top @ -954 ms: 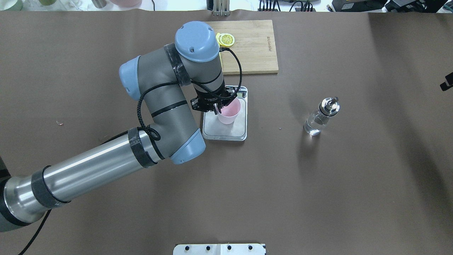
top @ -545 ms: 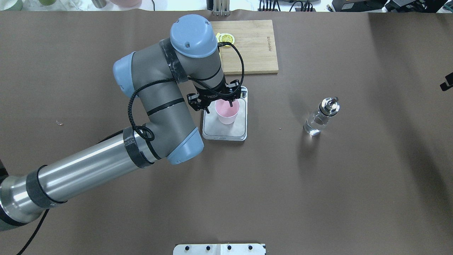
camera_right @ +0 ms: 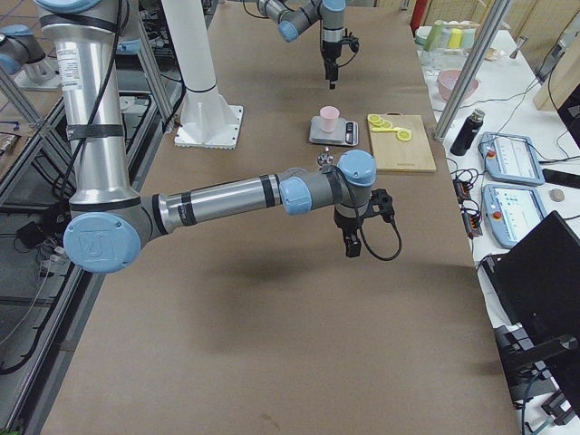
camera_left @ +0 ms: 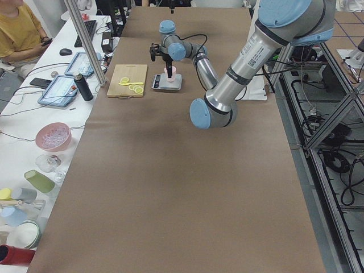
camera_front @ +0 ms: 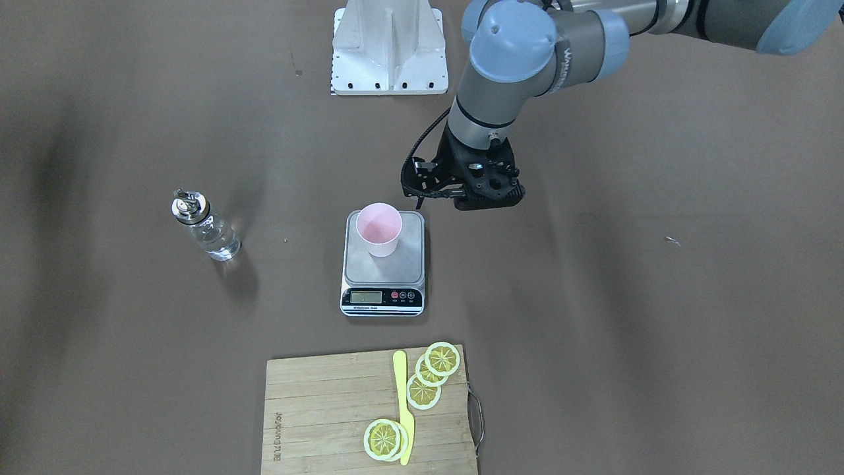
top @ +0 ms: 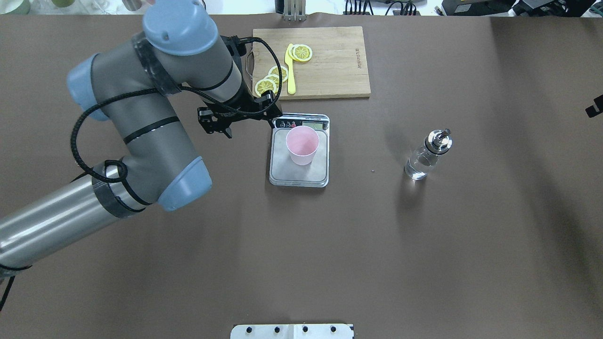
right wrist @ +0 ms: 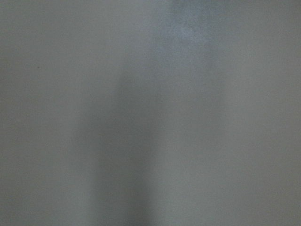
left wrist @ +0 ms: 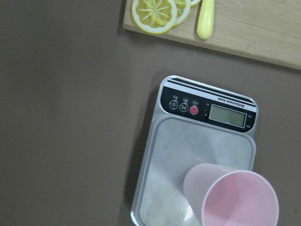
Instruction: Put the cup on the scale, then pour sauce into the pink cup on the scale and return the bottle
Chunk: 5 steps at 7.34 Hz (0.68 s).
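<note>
on flat rectangular steel-topped scale (top: 283, 165), small pale pink tapered cup (top: 302, 146) now stands free. left gripper (top: 235, 120) has drawn back beside scale; fingers open; right gripper's (camera_right: 353, 246) fingers' state cannot tell. placing done; small clear glass bottle (top: 426, 157) untouched, well apart, next.

We see the cup (left wrist: 230, 197) standing at the scale's (left wrist: 188, 150) 5 o'clock corner, with lemon slices (left wrist: 154, 12) on the board (left wrist: 263, 30) toward 12 o'clock.
</note>
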Available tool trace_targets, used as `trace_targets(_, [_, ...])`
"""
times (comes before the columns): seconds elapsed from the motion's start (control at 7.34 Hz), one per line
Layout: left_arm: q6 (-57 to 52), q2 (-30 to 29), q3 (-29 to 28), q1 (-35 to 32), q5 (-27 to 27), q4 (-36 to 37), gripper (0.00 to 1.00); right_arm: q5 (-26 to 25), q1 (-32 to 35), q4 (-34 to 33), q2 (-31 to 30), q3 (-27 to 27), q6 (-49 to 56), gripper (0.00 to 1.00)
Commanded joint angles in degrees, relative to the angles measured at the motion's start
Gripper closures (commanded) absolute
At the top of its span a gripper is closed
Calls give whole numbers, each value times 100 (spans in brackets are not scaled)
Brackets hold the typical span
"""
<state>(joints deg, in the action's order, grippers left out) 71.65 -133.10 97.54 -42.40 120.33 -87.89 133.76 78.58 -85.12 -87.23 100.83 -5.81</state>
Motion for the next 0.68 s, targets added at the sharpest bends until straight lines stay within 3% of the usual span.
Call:
trace_targets(0.0, [-1182, 728, 544, -635, 350, 202, 2, 36, -44, 878, -416, 165, 81, 0])
trace_targets(0.14, [-1963, 1037, 581, -951, 525, 202, 2, 10, -70, 1335, -687, 182, 124, 0])
trace_targets(0.41, [-2864, 1416, 599, -1383, 597, 219, 2, 27, -192, 3440, -1303, 165, -625, 0])
trace_targets(0.54, [-3207, 1583, 599, -1550, 606, 220, 2, 28, -620, 3728, -1305, 165, -1128, 0])
